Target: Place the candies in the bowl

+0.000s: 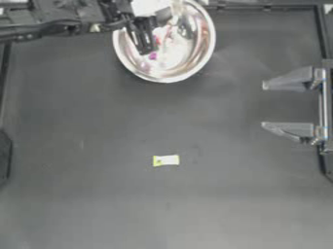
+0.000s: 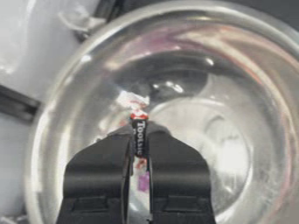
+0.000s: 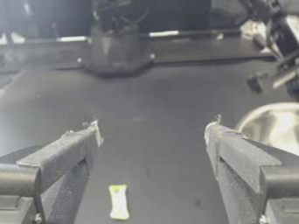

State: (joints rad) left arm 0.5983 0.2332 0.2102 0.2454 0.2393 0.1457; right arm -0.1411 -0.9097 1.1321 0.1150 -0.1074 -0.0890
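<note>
Left claw (image 2: 139,144) is clamped on a black-wrapped candy (image 2: 139,131) right above the bowl (image 1: 195,58) to drop it in, while right claw (image 1: 276,107) waits wide, yellow-green candy (image 1: 166,160) lying on desk (image 1: 78,194).

Setting: robot lab bench, not a home or shop.

Evidence:
- Dark matte table (image 1: 78,146), bare and uniform, edged by a metal frame rail (image 1: 323,48) along its right side.
- Two robot arms mounted at the table's sides; left arm (image 1: 58,14) reaches in along the top, right gripper (image 1: 273,107) sits at the right edge.
- Cameras fixed on each wrist and overhead.
- Black arm base (image 3: 116,50) standing at the far edge of the table.
- Props are few: a bowl (image 1: 195,58) and candies.
</note>
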